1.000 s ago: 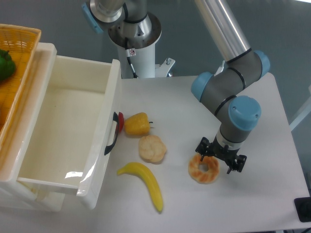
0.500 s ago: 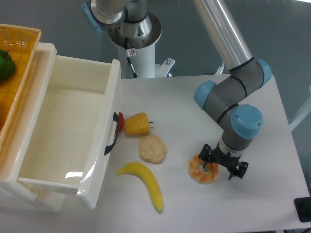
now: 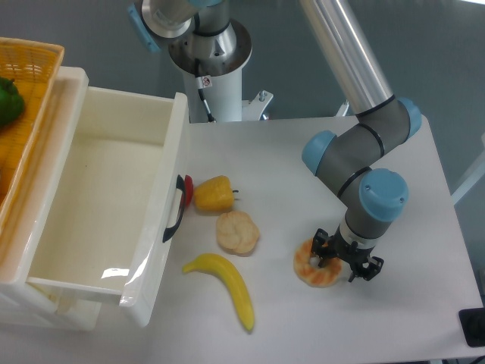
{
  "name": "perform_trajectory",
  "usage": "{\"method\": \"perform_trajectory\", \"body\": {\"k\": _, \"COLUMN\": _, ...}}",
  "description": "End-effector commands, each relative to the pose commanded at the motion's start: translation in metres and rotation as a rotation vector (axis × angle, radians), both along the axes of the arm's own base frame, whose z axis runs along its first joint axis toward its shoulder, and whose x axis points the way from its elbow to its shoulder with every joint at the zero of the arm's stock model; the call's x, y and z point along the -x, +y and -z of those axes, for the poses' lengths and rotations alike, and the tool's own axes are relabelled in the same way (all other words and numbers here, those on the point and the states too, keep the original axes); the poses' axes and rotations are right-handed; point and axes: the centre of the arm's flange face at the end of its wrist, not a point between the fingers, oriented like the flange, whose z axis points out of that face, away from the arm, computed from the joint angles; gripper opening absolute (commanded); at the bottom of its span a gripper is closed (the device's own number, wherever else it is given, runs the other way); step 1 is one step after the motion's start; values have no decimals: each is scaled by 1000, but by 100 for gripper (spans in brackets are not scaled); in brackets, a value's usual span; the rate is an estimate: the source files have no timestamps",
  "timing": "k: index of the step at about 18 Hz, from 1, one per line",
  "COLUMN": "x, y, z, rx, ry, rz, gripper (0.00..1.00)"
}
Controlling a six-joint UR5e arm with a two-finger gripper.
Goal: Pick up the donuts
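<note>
The donut (image 3: 311,265), an orange-tan ring with cream patches, lies on the white table right of centre. My gripper (image 3: 342,265) points straight down and sits low over the donut's right half, partly hiding that part and the centre hole. The black fingers (image 3: 321,247) stand apart, one over the ring and one off its right edge. The jaws look open, and the donut rests on the table.
A round cream bun (image 3: 237,232), a yellow bell pepper (image 3: 213,193) and a yellow banana (image 3: 225,283) lie left of the donut. A white open drawer (image 3: 114,205) with a black handle (image 3: 179,207) stands at the left, with a wicker basket (image 3: 26,114) behind it. The table's front edge is near.
The gripper has come down onto the donut's right side and shifted slightly towards me. Its fingers look a little closer together. The donut has not moved.
</note>
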Motion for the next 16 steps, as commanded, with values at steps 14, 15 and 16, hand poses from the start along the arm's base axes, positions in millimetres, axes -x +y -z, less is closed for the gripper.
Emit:
{"method": "perform_trajectory", "body": {"k": 14, "x": 11, "y": 3, "z": -36, "rx": -25, "ry": 65, "rz": 42, "gripper": 0}}
{"method": "perform_trajectory", "body": {"k": 15, "x": 15, "y": 2, "z": -44, "rx": -24, "ry": 82, "rz": 61, "gripper": 0}}
{"method": "perform_trajectory", "body": {"k": 16, "x": 21, "y": -1, "z": -52, "rx": -11, "ry": 109, "rz": 96, "gripper": 0}}
